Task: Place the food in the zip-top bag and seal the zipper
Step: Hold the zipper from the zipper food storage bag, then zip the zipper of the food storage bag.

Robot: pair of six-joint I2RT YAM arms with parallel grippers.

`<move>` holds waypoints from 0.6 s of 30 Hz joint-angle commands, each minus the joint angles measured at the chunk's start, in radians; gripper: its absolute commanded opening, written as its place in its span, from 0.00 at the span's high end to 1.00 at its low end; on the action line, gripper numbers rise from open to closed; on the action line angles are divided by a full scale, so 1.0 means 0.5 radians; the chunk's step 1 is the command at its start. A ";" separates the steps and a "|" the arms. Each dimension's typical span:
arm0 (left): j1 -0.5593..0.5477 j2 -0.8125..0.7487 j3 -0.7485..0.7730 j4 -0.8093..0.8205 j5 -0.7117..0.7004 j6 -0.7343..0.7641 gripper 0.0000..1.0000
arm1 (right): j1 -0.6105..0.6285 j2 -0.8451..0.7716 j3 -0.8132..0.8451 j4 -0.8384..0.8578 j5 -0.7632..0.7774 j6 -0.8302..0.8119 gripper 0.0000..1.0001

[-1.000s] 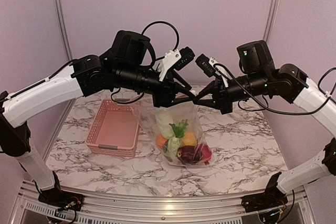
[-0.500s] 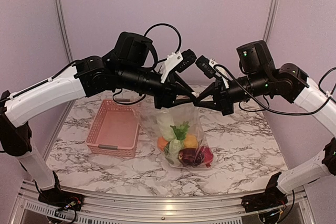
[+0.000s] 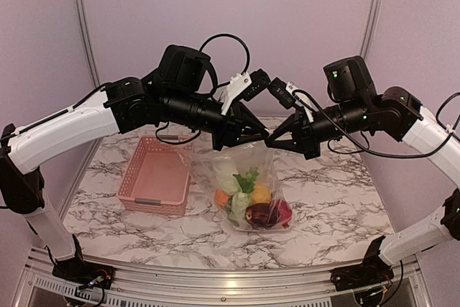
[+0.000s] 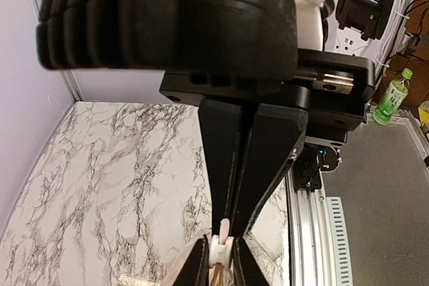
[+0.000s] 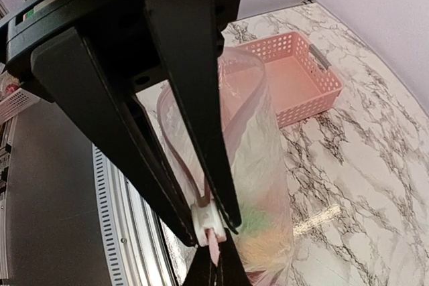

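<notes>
Grippers nose to nose in the top view: left gripper point(image 3: 261, 134) comes in from 9 o'clock, right gripper point(image 3: 274, 136) from 3 o'clock, and they meet right at the top edge of the zip-top bag point(image 3: 248, 159). The bag hangs below them toward 6 o'clock, its loaded bottom in the air above the marble table point(image 3: 338, 199). All the food's inside: white radish point(image 3: 226, 172) with green leaves point(image 3: 246, 177) at the top of the pile, orange point(image 3: 221, 196) at 8 o'clock, yellow fruit point(image 3: 260, 192) at 3 o'clock, red and dark pieces point(image 3: 269, 213) at 5 o'clock. Pink basket point(image 3: 154, 175) sits just beside the bag at 9 o'clock.

Over to the left wrist: its own fingertips poke up at 6 o'clock, left gripper point(image 4: 220, 260) closed tight on a white slider point(image 4: 219, 248). Right gripper point(image 4: 234, 222) drops in from 12 o'clock, fingers pressed together, tips on a pink tab point(image 4: 224, 228) sticking up from that slider.

Right wrist now, same pinch from the other side. Left gripper point(image 5: 209, 227) reaches down from 12 o'clock, clamped on the white slider point(image 5: 204, 219). The pink tab point(image 5: 213, 249) pokes toward 6 o'clock into the right gripper point(image 5: 213, 271), whose fingers are closed on it. Zipper point(image 5: 175, 155), a pink strip, runs away from the slider in two separated lines, so the bag's mouth gapes open. Through the plastic the food is only a green and orange blur at 4 o'clock. The basket lies at 2 o'clock.
</notes>
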 commanded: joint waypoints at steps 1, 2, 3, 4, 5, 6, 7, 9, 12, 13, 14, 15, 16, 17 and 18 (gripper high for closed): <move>-0.007 0.025 -0.010 -0.053 0.043 0.030 0.89 | 0.021 -0.054 0.020 0.140 0.053 -0.012 1.00; -0.007 0.020 -0.019 -0.061 0.031 0.039 0.90 | 0.018 -0.068 0.008 0.151 0.069 -0.012 1.00; -0.006 0.013 -0.029 -0.072 0.016 0.052 0.91 | 0.014 -0.084 -0.005 0.171 0.073 -0.016 1.00; -0.005 0.009 -0.037 -0.085 -0.002 0.072 0.91 | 0.012 -0.094 -0.019 0.186 0.076 -0.019 1.00; -0.005 0.001 -0.049 -0.100 -0.023 0.089 0.91 | 0.007 -0.106 -0.029 0.199 0.082 -0.018 1.00; -0.005 -0.009 -0.058 -0.114 -0.046 0.103 0.91 | 0.001 -0.116 -0.043 0.213 0.093 -0.016 1.00; -0.004 -0.018 -0.067 -0.126 -0.064 0.114 0.92 | -0.011 -0.128 -0.060 0.230 0.100 -0.010 1.00; 0.005 -0.036 -0.086 -0.141 -0.098 0.122 0.93 | -0.058 -0.154 -0.095 0.270 0.107 0.005 1.00; 0.026 -0.066 -0.111 -0.155 -0.144 0.115 0.93 | -0.188 -0.198 -0.155 0.344 0.047 0.029 1.00; 0.033 -0.079 -0.122 -0.164 -0.160 0.117 0.93 | -0.232 -0.210 -0.169 0.365 0.021 0.038 1.00; 0.039 -0.088 -0.129 -0.172 -0.173 0.120 0.93 | -0.271 -0.219 -0.181 0.384 -0.013 0.044 1.00; 0.047 -0.098 -0.138 -0.178 -0.188 0.123 0.93 | -0.295 -0.223 -0.188 0.392 -0.021 0.040 1.00; 0.056 -0.109 -0.148 -0.186 -0.212 0.128 0.93 | -0.311 -0.220 -0.192 0.394 -0.027 0.032 1.00; 0.065 -0.118 -0.152 -0.197 -0.226 0.131 0.93 | -0.318 -0.214 -0.193 0.389 -0.028 0.023 1.00; 0.074 -0.130 -0.157 -0.210 -0.235 0.134 0.93 | -0.322 -0.205 -0.193 0.387 -0.026 0.016 1.00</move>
